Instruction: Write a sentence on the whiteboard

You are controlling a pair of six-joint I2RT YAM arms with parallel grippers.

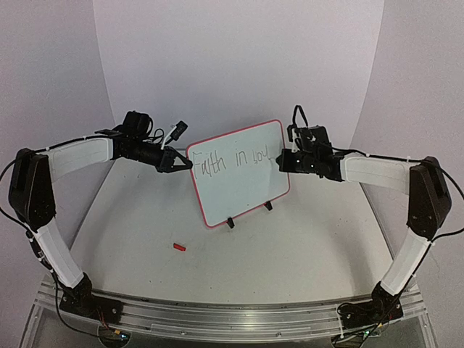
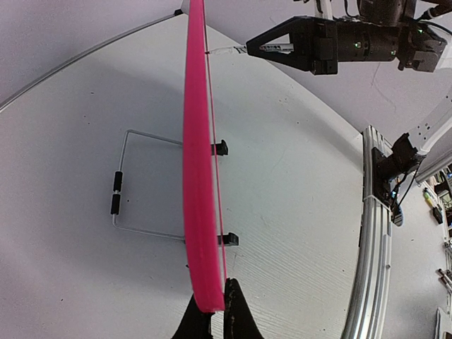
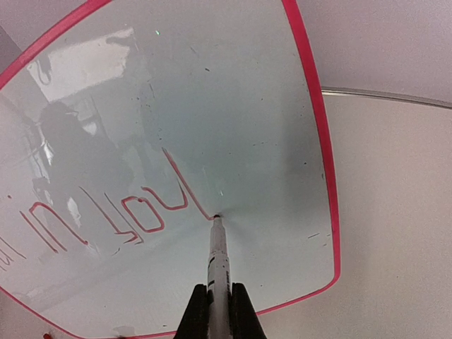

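Whiteboard (image 1: 238,172) could skid or tip back on the bench (image 1: 304,239) if the right tool (image 3: 219,293) leans in too hard. That would smear the sentence (image 1: 235,160), which reads "Faith in you" so far. That tool is clamped on a marker (image 3: 217,247), its tip touching the white face just after the last letter. The left tool (image 2: 212,300) is closed on the board's edge, steadying it where it stands at centre frame in the top view.

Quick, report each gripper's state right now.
Left gripper: closed on the edge of the whiteboard.
Right gripper: closed on the marker, whose tip touches the whiteboard.
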